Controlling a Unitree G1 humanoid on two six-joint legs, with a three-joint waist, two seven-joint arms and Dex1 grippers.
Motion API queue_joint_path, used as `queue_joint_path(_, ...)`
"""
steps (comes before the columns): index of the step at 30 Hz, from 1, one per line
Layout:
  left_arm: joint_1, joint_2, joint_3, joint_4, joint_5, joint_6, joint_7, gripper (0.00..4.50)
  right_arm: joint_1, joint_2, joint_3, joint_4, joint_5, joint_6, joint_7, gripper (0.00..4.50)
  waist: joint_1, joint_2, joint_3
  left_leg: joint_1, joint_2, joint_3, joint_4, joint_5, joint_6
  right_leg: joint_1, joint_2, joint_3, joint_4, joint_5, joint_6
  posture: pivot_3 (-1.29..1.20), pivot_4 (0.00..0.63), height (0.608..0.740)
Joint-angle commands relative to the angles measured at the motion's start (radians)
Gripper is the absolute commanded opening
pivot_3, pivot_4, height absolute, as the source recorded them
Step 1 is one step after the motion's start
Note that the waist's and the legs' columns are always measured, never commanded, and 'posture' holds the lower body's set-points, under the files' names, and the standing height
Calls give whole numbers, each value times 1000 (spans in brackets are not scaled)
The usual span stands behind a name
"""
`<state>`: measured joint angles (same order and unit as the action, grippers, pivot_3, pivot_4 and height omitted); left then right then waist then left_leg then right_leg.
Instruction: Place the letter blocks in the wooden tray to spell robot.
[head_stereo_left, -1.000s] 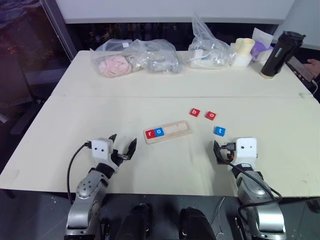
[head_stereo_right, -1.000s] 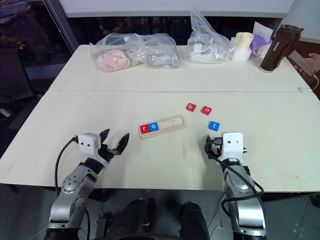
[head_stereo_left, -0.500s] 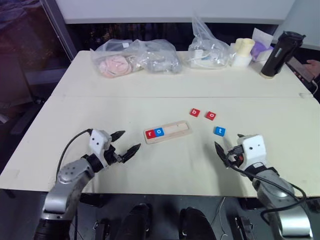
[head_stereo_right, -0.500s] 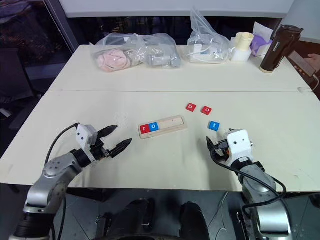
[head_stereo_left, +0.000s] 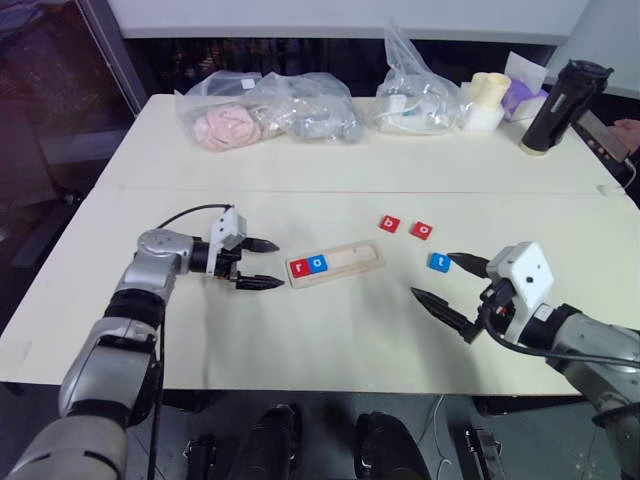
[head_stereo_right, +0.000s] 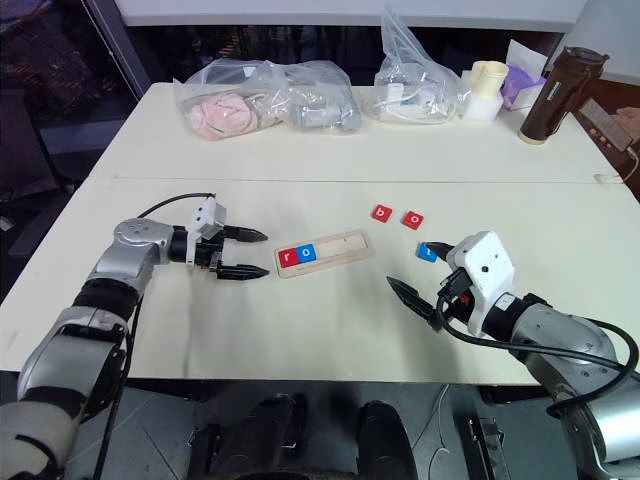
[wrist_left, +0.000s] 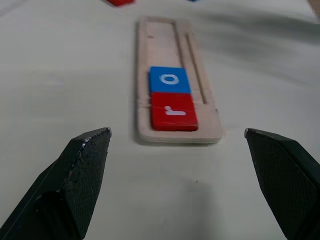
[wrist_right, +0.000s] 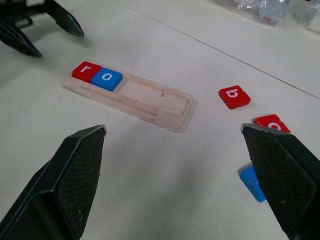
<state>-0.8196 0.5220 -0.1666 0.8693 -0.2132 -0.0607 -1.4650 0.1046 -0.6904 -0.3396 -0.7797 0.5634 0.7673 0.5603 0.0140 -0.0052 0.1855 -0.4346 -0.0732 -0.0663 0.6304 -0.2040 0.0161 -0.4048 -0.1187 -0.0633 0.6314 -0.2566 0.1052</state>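
Wooden tray (head_stereo_left: 335, 264) just beside the open left end effector (head_stereo_left: 262, 264)

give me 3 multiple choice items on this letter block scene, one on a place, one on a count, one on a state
1. Where does the red b block lie?
A. in the wooden tray
B. on the table, beyond the tray's right end
C. inside a plastic bag

2. How many blocks sit in the wooden tray?
A. two
B. three
C. five

3. What state is the left end effector in?
A. shut on a block
B. shut and empty
C. open and empty

Answers: 1 B, it rests on the bare table beside the red o block. 2 A, just the red r block and blue o block. 3 C, its fingers stand apart with nothing between.
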Motion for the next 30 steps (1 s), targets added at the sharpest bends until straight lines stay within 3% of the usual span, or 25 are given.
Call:
queue_joint_path(1, -61, -27, 9, 97, 45, -84, -3, 4500, 18, 6, -35, -62, 12, 5, -39, 4463, 1, -1, 0, 0, 0, 0, 1, 0, 0, 0, 0, 0, 0, 0, 0, 0, 150, 738)
queue_joint_path(13, -121, -107, 29, 231, 114, -199, 77, 4500, 31, 22, -30, -96, 17, 11, -123, 4463, 0, -3, 2, 0, 0, 0, 3, 0, 0, 0, 0, 1, 0, 2, 1, 0, 150, 738)
queue_joint_path(30, -48, -142, 22, 124, 133, -175, 110, 4500, 0, 33, 21, -70, -7, 1, -174, 4463, 0, -4, 2, 0, 0, 0, 4, 0, 0, 0, 0, 1, 1, 2, 1, 0, 150, 738)
